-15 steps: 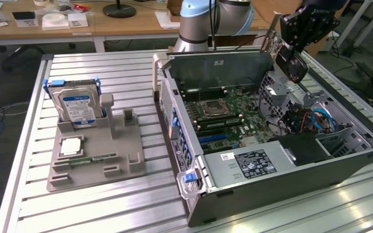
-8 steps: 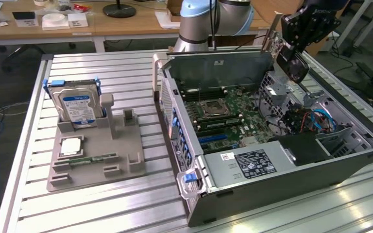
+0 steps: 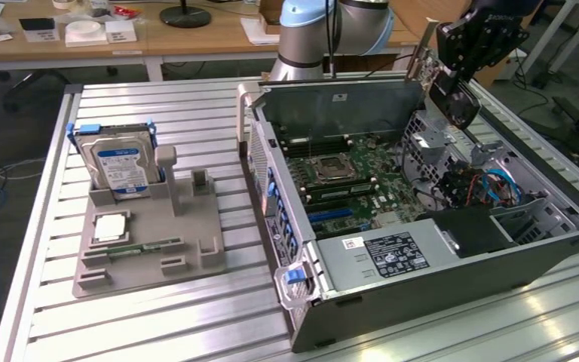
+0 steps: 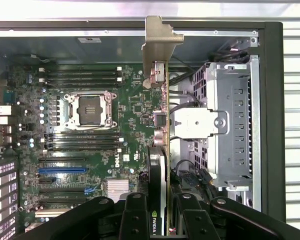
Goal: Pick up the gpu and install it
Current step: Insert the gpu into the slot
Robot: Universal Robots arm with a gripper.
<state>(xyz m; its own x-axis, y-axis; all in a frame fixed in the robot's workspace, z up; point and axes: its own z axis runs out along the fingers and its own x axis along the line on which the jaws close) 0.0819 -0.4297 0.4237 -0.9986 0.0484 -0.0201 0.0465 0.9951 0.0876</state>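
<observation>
**A:** What is the gripper (image 4: 160, 221) doing right now?

**B:** It is clamping the gpu (image 4: 161, 125) edge-on between its fingers (image 4: 135, 217) and holding it in the air over the open computer case (image 3: 451, 294). The card's metal bracket (image 4: 159, 42) is pointing away from the wrist, towards the far wall of the case.

**A:** What are you worrying about?

**B:** In the wrist view the card is hanging over the edge of the motherboard (image 4: 135, 105), right beside the silver drive cage (image 4: 235, 125). It is sitting well apart from the blue slot (image 4: 62, 170) and the dark slots around it. Going down on this line, I judge the bracket would be catching the cage or the loose cables (image 4: 182, 167) next to it. The grip is taking only one end of a long, thin card, so a knock could be twisting it in the fingers. Pressing while it is tilted could be stressing the slot.

**A:** Any writing you can read?

**B:** "DELL" is showing in white on the motherboard (image 4: 118, 160), and a green logo is peeking out on the card by the fingers, though I cannot read it. The grey box in the case is carrying a label (image 3: 395, 253) too small to read. Out on the tabletop (image 3: 169, 317), the hard drive (image 3: 118, 162) is wearing a blue label, also unreadable.
</observation>
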